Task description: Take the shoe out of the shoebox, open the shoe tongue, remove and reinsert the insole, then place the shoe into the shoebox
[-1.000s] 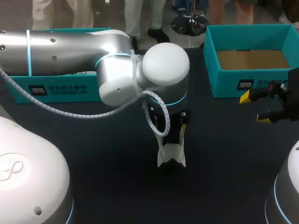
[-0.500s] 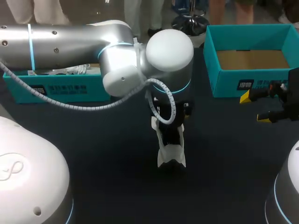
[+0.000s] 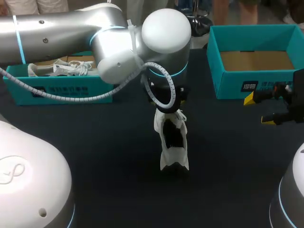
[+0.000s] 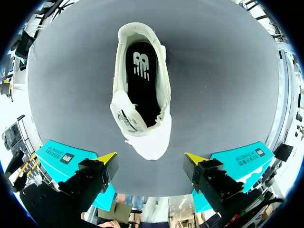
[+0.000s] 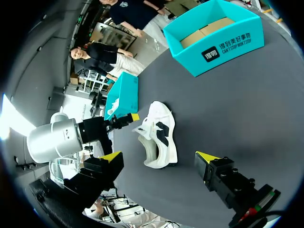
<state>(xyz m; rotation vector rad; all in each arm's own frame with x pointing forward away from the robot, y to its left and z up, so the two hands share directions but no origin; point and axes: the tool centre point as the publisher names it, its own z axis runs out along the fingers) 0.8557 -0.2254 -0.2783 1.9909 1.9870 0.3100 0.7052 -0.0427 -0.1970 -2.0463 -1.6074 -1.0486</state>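
The dark, matte table top looks flat and faintly grainy, like a sheet of rubbery mat. On it lies the white low-top sneaker, resting on its sole out in the open, outside both boxes. The left gripper hangs straight over it with its two yellow-tipped fingers spread wide, and nothing is pinched between them. The sneaker's rounded toe lies nearest the fingers and the padded heel collar farthest from them. Its soft white tongue is folded toward the toe. That bares the smooth black insole, which lies flat inside.

The right gripper hovers at the table's side, well apart from the sneaker, with its fingers likewise spread and holding nothing. Farther ahead of it, past the sneaker, stands the open teal cardboard shoebox, crisp-edged, with a plain brown floor inside. Beside the left arm sits a second teal cardboard box, and in it lies another white laced shoe.
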